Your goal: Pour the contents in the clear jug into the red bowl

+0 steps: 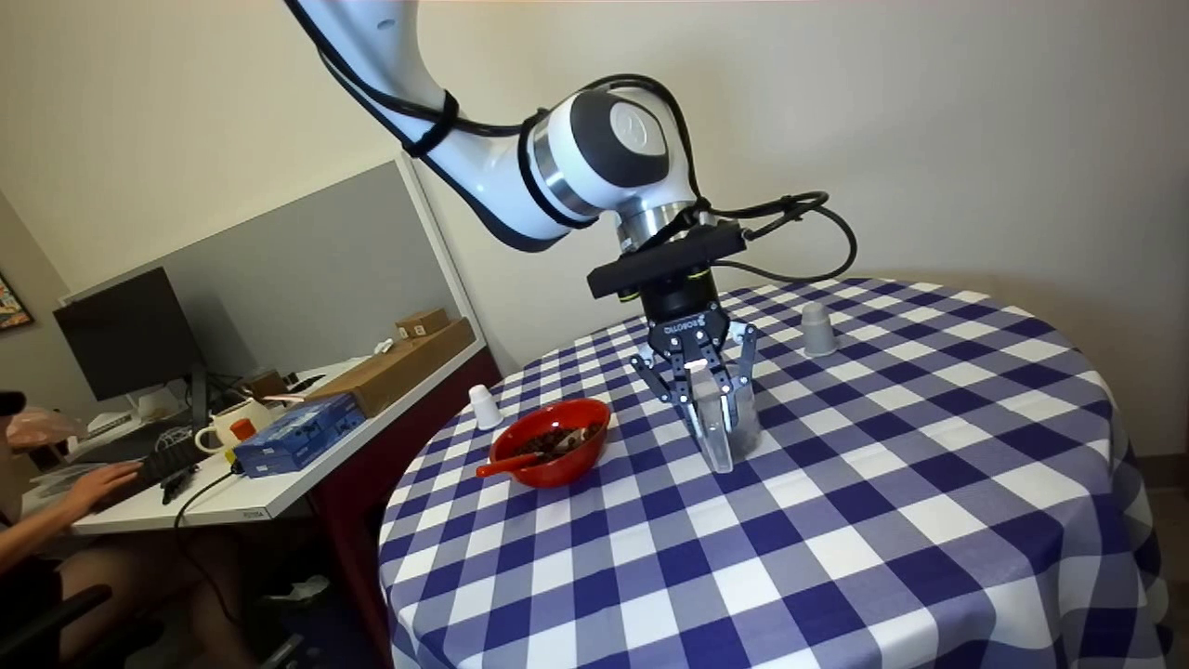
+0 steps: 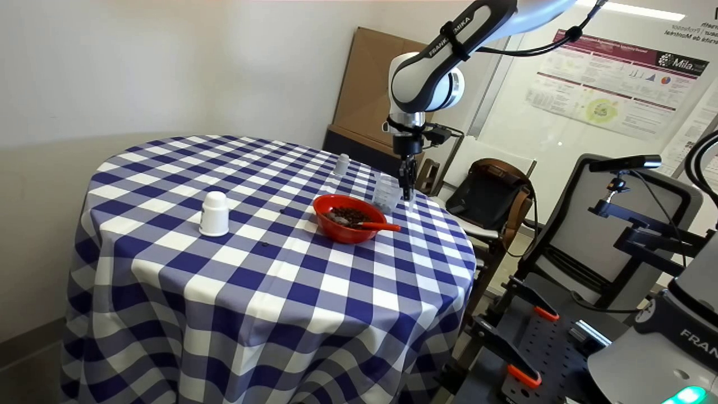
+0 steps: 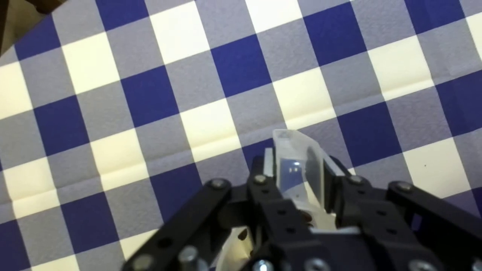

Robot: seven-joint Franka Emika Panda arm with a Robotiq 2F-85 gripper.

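The clear jug stands upright on the checked tablecloth and also shows in an exterior view, partly behind the red bowl. It holds small dark pieces low down; a few brown ones show in the wrist view. My gripper points down with its fingers on both sides of the jug's clear handle, touching it; most of the jug's body is hidden behind the gripper in the wrist view. The red bowl stands beside the jug and also shows here. It has dark brown pieces and a red spoon in it.
A white cup-like object stands beyond the bowl, and a greyish one stands farther back on the table. A desk with a blue box and a seated person are beside the table. A chair with a bag stands behind it.
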